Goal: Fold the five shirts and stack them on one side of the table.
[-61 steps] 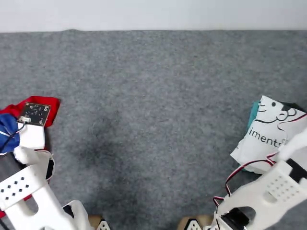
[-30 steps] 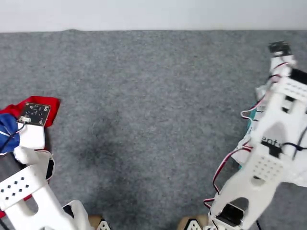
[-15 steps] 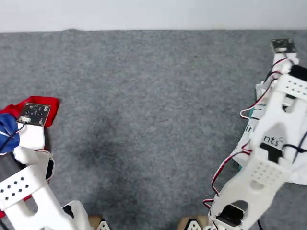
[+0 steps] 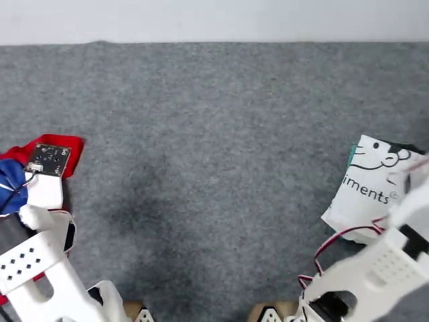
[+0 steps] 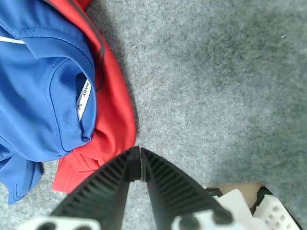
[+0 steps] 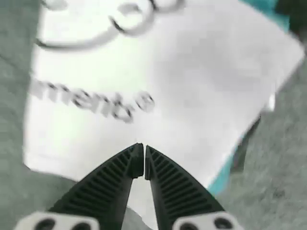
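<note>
Left jaws: together, empty, just beside red shirt (image 5: 117, 115) under blue shirt (image 5: 43, 86).
Right jaws: together, above white shirt (image 6: 158, 81).
Grasp: needed jaws apart, one layer only.

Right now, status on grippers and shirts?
Left gripper shut, empty, at red shirt edge, blue shirt atop it. Right gripper shut over white shirt. Nothing in the way.

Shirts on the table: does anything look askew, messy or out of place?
Yes. The blue shirt lies bunched on the red shirt at the table's left edge, unfolded, while the white shirt sits folded on a teal shirt at the right edge. Nothing looks damaged.
</note>
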`<state>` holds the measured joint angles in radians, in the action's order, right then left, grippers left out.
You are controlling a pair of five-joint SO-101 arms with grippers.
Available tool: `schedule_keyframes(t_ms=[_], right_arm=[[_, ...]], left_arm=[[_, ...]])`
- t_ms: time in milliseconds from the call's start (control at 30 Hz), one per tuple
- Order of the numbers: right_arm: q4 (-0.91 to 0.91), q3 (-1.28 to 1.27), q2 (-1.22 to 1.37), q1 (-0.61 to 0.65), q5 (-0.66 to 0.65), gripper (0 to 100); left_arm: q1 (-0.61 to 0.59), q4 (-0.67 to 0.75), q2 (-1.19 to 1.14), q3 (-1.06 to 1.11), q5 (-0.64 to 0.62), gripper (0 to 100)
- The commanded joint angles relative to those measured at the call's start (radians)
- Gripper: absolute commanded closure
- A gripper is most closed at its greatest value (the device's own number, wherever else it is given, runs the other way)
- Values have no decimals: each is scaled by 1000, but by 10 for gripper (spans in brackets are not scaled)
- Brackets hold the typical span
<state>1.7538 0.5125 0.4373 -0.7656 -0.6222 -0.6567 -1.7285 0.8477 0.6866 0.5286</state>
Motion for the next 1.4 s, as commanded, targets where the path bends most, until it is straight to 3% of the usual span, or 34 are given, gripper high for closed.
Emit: schedule_keyframes(t_ms=[0, 133, 300, 467, 700, 900, 1067, 1367], right_arm=[[41, -71, -70, -96, -92, 984], [16, -175, -67, -185, -193, 984], [-70, -221, -77, -225, -204, 984], [39, -196, -154, -150, -204, 984], [39, -201, -275, -48, -196, 984], [41, -201, -346, 47, -64, 984], [42, -216, -470, 101, -35, 984], [41, -586, -756, 174, -35, 984]], left_arm=[[0, -25, 18, -7, 5, 995], [0, -25, 18, -4, 5, 995], [0, -25, 18, -4, 5, 995], [0, -25, 18, -7, 8, 995], [0, -25, 18, -4, 8, 995], [2, -23, 18, -13, 5, 995], [0, -23, 18, -58, 3, 995], [-2, -25, 18, -65, 3, 995]])
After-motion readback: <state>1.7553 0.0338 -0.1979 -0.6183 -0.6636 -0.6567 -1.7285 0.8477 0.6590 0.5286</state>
